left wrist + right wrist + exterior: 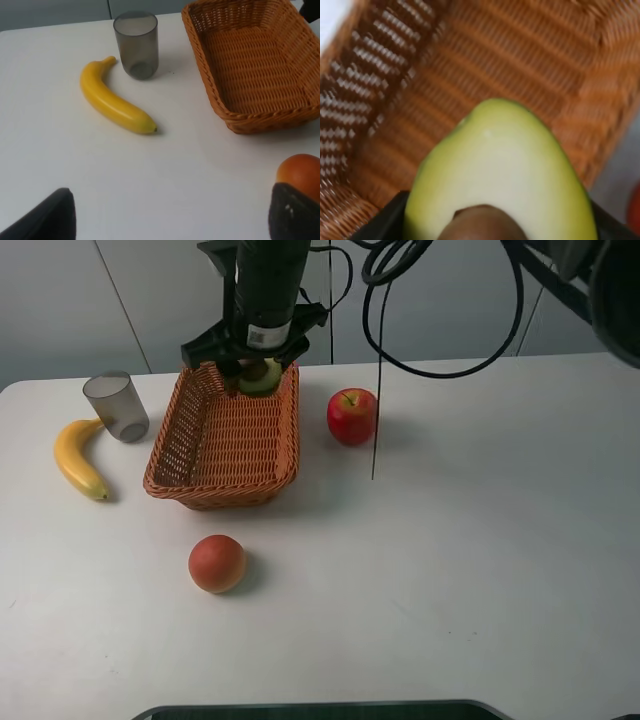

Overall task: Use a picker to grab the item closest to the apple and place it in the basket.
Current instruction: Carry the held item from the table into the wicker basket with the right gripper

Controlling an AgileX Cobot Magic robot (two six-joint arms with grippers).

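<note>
Now the right end effector (259,369) is clamped on the avocado half (505,165) above the twelve o'clock end of the basket (163,454). It's the placing step, I'd say; next, lower and release.

white table (480,570), pale grey panelled wall (60,310)

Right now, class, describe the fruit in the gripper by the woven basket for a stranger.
Find the orange-brown wicker basket on the white table. At its far end the black right gripper holds a pale green avocado half with a brown pit. Unlike the whole red apple nearby, it is cut open.
</note>
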